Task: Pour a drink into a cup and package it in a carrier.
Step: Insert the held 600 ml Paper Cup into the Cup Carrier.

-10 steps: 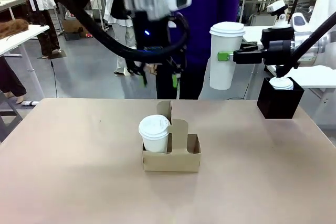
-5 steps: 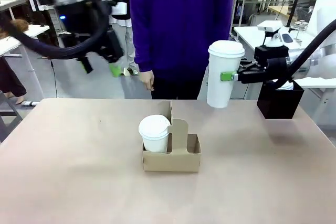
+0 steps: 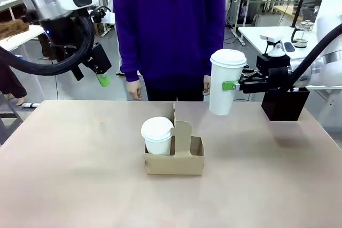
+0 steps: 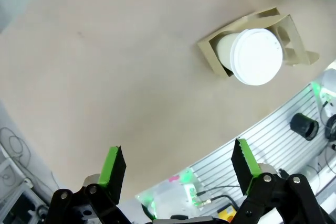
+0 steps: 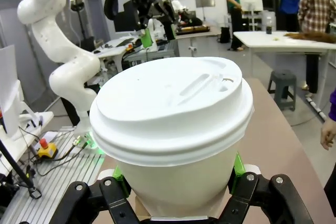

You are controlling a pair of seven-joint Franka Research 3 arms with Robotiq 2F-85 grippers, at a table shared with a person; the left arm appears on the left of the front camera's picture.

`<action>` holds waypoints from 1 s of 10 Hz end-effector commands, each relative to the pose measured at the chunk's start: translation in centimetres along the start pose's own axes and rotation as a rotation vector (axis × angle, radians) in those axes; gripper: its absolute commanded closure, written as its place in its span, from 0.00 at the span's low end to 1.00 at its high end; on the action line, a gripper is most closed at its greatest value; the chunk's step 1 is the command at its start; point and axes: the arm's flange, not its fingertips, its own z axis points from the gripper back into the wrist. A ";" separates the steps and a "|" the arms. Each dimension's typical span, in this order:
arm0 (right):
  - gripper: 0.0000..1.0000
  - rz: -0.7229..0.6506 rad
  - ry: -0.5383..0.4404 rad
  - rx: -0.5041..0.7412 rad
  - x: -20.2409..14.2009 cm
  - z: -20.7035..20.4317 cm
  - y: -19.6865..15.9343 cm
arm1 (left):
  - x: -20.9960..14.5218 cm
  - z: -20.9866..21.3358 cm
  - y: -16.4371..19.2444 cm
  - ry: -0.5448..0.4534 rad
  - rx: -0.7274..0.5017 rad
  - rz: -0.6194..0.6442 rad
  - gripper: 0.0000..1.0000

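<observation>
A brown cardboard carrier [image 3: 184,163] stands mid-table with one white lidded cup [image 3: 157,135] in its left slot. Its right slot looks empty. My right gripper [image 3: 231,85] is shut on a second lidded cup [image 3: 224,83], held upright in the air to the right of and behind the carrier. In the right wrist view that cup [image 5: 169,129] sits between the green pads [image 5: 239,165]. My left gripper [image 3: 91,77] hangs open and empty high at the far left. The left wrist view looks down past the left gripper [image 4: 179,162] on the carrier [image 4: 211,51] and its cup [image 4: 256,56]. The drink is hidden under the lids.
A person in a purple top [image 3: 168,30] stands at the table's far edge, with hands hanging just behind the carrier. A black box [image 3: 285,104] sits at the table's right rear, close under my right arm. The tan table [image 3: 80,174] is bare around the carrier.
My left arm swung from above the carrier away to the far left, its jaws open. My right gripper carried its cup lower and slightly left. The person stepped left.
</observation>
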 end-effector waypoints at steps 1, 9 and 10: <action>0.19 0.000 0.000 0.000 -0.2 0.0 -0.1 | -0.1 -0.3 0.2 -0.006 0.013 0.000 0.00; 0.19 0.088 -0.103 0.216 -5.8 -6.7 -1.4 | -8.1 -6.7 10.2 -0.244 -0.179 -0.155 0.00; 0.19 0.075 -0.111 0.241 -6.3 -7.3 -1.3 | -8.7 -7.4 11.1 -0.264 -0.191 -0.133 0.00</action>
